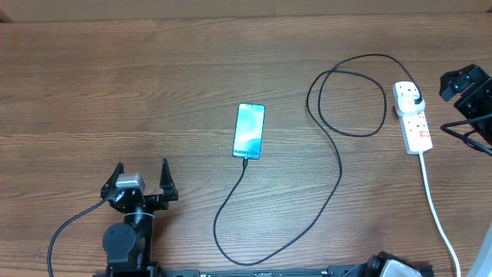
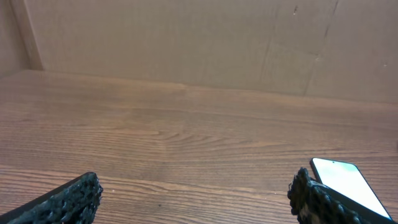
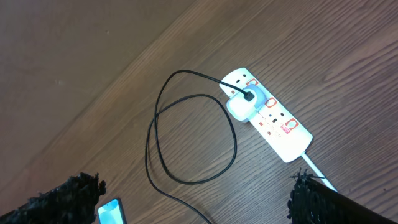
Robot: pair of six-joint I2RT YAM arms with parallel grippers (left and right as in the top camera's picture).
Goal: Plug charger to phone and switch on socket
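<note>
Left jaws spread, level above table (image 2: 186,124), right jaws spread, tilted over socket (image 3: 275,119)

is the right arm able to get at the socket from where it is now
Probably yes. The right gripper hangs open close to the socket, with nothing between them; only the charger plug sits in the middle outlet.

The place looks like a robotics lab or test bench. Two black robot arms stand at a wide wood-grain worktop (image 1: 115,85): the left arm (image 1: 127,231) sits at the near edge, and the right arm (image 1: 467,88) shows at the right edge. Plain brown board panels (image 2: 186,43) wall off the far side. A staged set lies spread on the wood: a phone (image 1: 249,130), a charger (image 1: 338,177) and a white socket (image 1: 415,127).
</note>
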